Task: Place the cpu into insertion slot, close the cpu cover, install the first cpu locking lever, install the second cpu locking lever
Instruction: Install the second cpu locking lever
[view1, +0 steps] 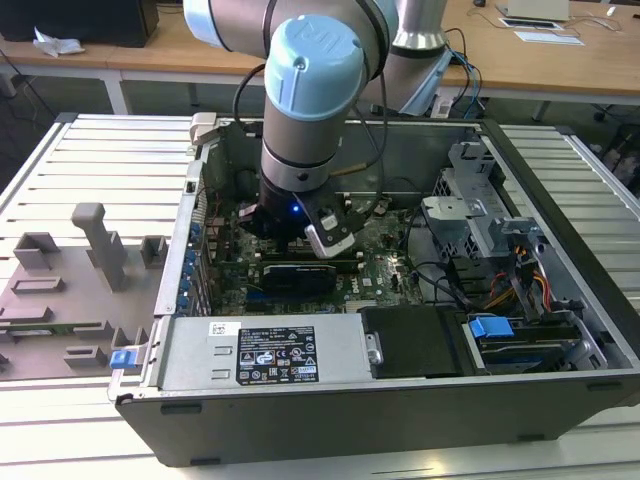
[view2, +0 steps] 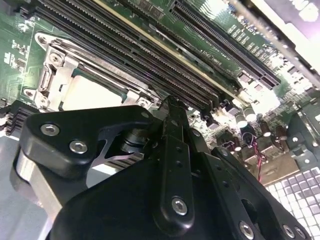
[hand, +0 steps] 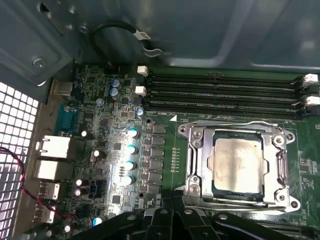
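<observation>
The fingers (view2: 170, 106) look closed against each other in the second wrist view, edge-on and with nothing between them, so I judge that they hold nothing. They hang just above the board, at the edge of the socket and close to it, and I cannot tell if the tips touch any metal. In the first wrist view the black links of the gripper (hand: 175, 207) meet at the near side of the cpu cover (hand: 197, 160).

The cpu (hand: 237, 165) lies flat inside the insertion slot (hand: 238, 141), its silver-grey top showing through the window of the cover. The cover seems to be folded down over it. Whether the thin locking levers along its sides are hooked, I cannot tell.

For handling, I think the chip is light, stiff and smooth, and fragile on its underside. It should be taken by two opposite edges and never pushed down. The cover is thin springy metal and best pressed on its frame, not on the chip.

Beyond the socket run the long memory slots (hand: 225, 90). In the exterior view the arm (view1: 310, 90) reaches down into the open computer case (view1: 300, 400), which lies on the ribbed surface (view1: 80, 160).
</observation>
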